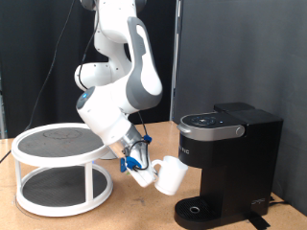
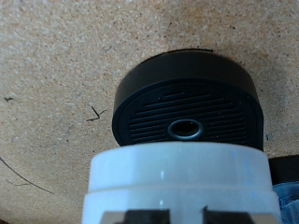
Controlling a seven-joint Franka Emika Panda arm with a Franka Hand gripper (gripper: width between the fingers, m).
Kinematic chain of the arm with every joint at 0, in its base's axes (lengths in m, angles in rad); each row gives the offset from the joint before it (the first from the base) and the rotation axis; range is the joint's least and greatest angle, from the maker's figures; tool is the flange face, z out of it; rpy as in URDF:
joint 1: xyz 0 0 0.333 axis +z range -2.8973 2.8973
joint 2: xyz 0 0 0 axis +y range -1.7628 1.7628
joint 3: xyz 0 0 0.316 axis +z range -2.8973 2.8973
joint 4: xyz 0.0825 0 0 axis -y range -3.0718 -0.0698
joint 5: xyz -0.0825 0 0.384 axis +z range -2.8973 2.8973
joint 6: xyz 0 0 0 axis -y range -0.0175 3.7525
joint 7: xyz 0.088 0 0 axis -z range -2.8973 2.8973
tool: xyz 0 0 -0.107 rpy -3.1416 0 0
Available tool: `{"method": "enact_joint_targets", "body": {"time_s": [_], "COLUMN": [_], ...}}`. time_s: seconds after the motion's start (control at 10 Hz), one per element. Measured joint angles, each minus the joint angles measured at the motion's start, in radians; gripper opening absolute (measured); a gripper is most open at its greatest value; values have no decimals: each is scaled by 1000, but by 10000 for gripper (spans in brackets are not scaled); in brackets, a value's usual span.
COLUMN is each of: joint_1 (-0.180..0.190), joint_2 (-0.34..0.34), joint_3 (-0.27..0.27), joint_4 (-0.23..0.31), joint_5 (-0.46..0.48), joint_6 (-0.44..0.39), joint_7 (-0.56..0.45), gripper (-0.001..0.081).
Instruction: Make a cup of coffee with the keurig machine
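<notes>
The black keurig machine [image 1: 230, 144] stands at the exterior view's right with its lid down. Its round drip base [image 1: 197, 211] sits low in front. My gripper [image 1: 142, 170] is shut on the white cup [image 1: 171, 176] and holds it tilted slightly in the air. The cup hangs just to the left of the machine's front and above the base. In the wrist view the cup [image 2: 173, 182] fills the lower part. The round black drip base [image 2: 187, 103] with its slotted grille lies beyond it on the wooden table.
A white two-tier round stand [image 1: 59, 168] with dark shelves stands at the exterior view's left on the wooden table [image 1: 115, 216]. A black curtain hangs behind. A thin cable runs down the wall at the left.
</notes>
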Motion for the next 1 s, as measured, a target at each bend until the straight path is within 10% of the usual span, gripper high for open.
{"method": "enact_joint_targets", "body": {"time_s": [1.0], "joint_1": [7], "joint_2": [108], "joint_3": [96], "joint_4": [63], "joint_5": [29], "joint_6": [61], "joint_7": [-60], "gripper": [1]}}
